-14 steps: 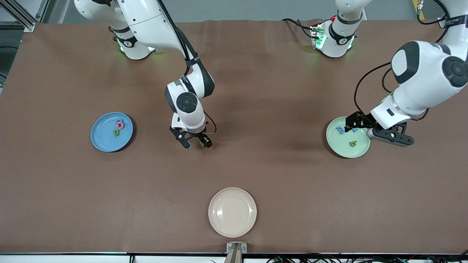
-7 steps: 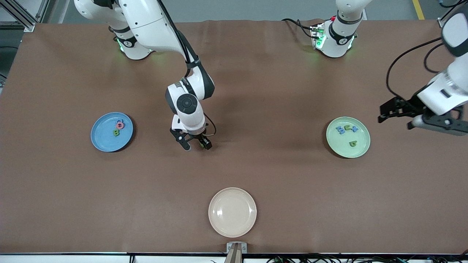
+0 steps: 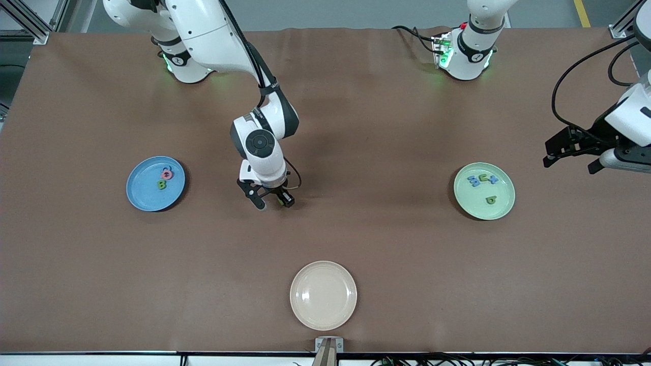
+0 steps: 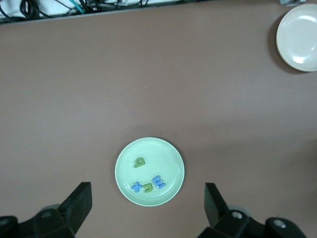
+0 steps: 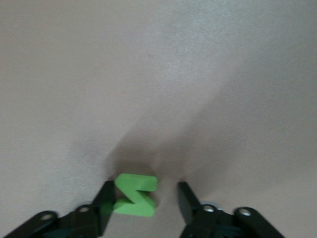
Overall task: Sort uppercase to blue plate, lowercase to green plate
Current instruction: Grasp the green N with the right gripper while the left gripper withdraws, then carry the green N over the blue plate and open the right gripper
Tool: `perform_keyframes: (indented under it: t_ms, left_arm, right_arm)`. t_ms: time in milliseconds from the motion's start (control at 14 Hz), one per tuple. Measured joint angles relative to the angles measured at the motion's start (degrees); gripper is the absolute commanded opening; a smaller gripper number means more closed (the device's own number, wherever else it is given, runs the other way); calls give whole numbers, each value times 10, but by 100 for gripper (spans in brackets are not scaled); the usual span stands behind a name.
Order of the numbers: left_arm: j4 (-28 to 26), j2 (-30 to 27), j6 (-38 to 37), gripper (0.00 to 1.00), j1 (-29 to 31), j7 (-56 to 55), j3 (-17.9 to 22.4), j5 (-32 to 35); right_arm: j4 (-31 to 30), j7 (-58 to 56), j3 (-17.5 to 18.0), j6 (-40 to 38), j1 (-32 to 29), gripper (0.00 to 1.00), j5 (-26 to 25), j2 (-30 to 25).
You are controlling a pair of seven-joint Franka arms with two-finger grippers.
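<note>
Brown matte table under even light, grey floor at the top edge. Right gripper down at mid-table between the plates, fingers partly apart around the green N: one finger touching it, the other just clear. N lying flat, long axis slanted across the gap. Left gripper held up past the green plate, fingers spread wide, holding nothing. On that plate, blue m, blue x and two green lowercase pieces. On the blue plate, well off toward the right arm's end, pinkish-red Q and green B. Cream plate nearer the front camera than the right gripper.
</note>
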Motion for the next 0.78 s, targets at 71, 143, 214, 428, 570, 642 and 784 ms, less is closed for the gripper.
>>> perform_keyframes:
  t_ms: [71,143,214,428,570,642,784]
  left_arm:
    - [9,0,0,100,0,0,0,0]
    - [17,1,0,100,1,0,1,0]
    - [21,2,0,100,1,0,1,0]
    - [26,8,0,100,1,0,1,0]
    - [26,10,0,100,1,0,1,0]
    - [26,10,-1,100,1,0,1,0]
    - [26,10,-1,100,1,0,1,0]
  right_arm:
    - [1,0,0,0,0,28,0,0]
    - [1,0,0,0,0,20,0,0]
    - [3,0,0,0,0,11,0,0]
    - [3,-2,0,-3,0,1,0,-2]
    - [3,-24,-1,-5,0,1,0,-2]
    - [4,-45,-2,-15,-2,1,0,-3]
    - [5,-91,-11,-75,-13,1,0,-10]
